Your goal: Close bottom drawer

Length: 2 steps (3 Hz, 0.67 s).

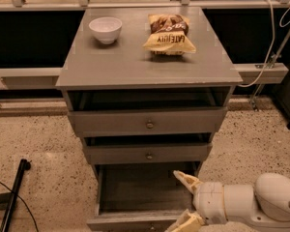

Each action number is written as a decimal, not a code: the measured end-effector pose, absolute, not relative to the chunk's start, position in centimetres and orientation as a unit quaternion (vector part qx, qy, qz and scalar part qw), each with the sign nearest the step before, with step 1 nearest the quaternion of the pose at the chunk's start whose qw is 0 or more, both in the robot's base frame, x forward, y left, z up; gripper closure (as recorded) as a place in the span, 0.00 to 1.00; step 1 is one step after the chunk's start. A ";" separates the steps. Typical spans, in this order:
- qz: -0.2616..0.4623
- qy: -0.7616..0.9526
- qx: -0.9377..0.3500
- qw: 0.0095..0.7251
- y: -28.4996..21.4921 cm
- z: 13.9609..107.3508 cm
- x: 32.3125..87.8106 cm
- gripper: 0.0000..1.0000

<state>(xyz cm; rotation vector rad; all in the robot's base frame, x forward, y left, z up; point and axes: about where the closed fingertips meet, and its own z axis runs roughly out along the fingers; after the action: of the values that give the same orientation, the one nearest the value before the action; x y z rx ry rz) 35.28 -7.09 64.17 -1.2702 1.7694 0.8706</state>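
Looking down on the grey cabinet, we are seeing the bottom drawer sitting pulled well out at its foot, lowest of the three. Its bare plank floor is lying fully exposed, grey-brown and dull, with thin grey side walls running forward on either side. Its low grey front is riding right along the lower edge of the view, so the knob is too cut off to make out.

The gripper is hanging at the drawer's right side, coming in from the lower right on a fat white arm. Its two cream fingers are spreading wide apart and holding nothing. One is reaching over the right rear part of the drawer's floor, and the other is sitting down by the front right corner. Whether either one is touching the wood, I cannot tell.

Above, the middle drawer and the top drawer are each showing a small round brass knob, with a dark gap over each front. Up on the cabinet top, a white bowl is standing at the left and a yellow chip bag is lying at the right, well apart. A black pole is slanting across the speckled floor at the left.
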 end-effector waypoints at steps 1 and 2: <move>0.313 0.688 -0.496 0.428 -4.5 58.4 36.9 0.00; 0.284 0.665 -0.499 0.477 -4.4 53.9 39.1 0.00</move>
<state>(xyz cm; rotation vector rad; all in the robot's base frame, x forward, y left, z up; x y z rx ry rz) 39.05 -4.44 53.94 -1.2199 1.6239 0.6933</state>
